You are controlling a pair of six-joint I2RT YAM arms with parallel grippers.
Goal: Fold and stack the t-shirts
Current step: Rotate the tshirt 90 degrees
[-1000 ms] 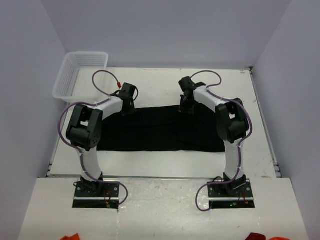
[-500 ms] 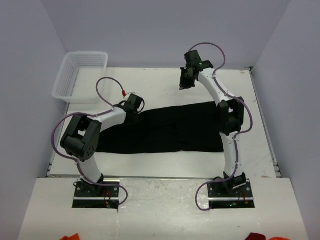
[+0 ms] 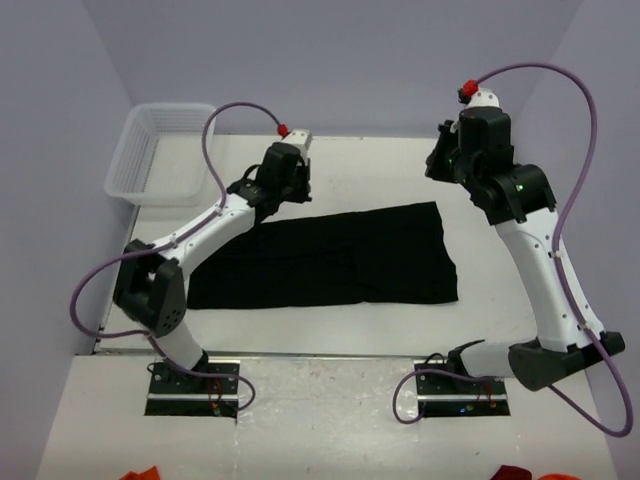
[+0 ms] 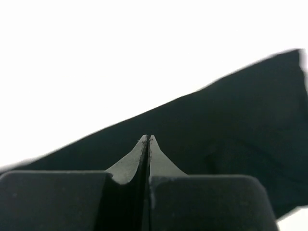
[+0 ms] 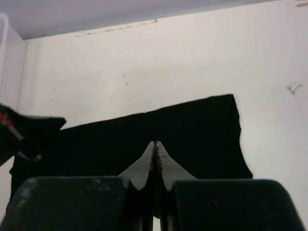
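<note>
Black t-shirt (image 3: pixel 330 255) lies flat; left pincer (image 4: pixel 147 138) and right pincer (image 5: pixel 155 143) hover high, pressed together.

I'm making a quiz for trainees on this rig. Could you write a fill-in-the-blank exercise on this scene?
1. The t-shirt lying flat on the table is ____ in colour.
2. The left claw and the right claw are both ____, holding nothing.
3. The white mesh basket stands at the table's far ____ corner.
Missing words: black; shut; left.
</note>
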